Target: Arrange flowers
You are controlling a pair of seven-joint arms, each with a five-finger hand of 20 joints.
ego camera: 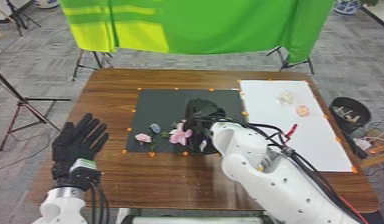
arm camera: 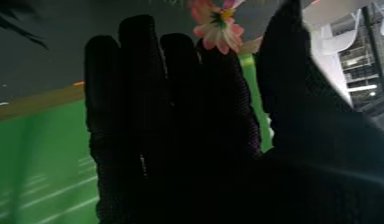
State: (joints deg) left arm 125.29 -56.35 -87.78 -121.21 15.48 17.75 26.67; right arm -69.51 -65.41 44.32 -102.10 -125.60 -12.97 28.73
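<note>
Up close in the right wrist view, see the black-fabric-gloved right hand (arm camera: 162,150) wide, with straight fingers and thumb set apart. Down at lower left in the head view, find the black-gloved left hand (ego camera: 79,140), also spread. Now over to the long-petalled pink flower (ego camera: 180,134), left of centre on the dark rectangular mat (ego camera: 166,107): probably featherlight, soft, quick to crease; pinch low on the stem, gently. Farther, upper right, spot the pale cream blossom (ego camera: 286,97), likely just as delicate.

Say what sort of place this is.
Probably a robotics lab or test studio: a white jointed robot arm over the brown wooden table, a bright green cloth backdrop and a thin black tripod.
</note>
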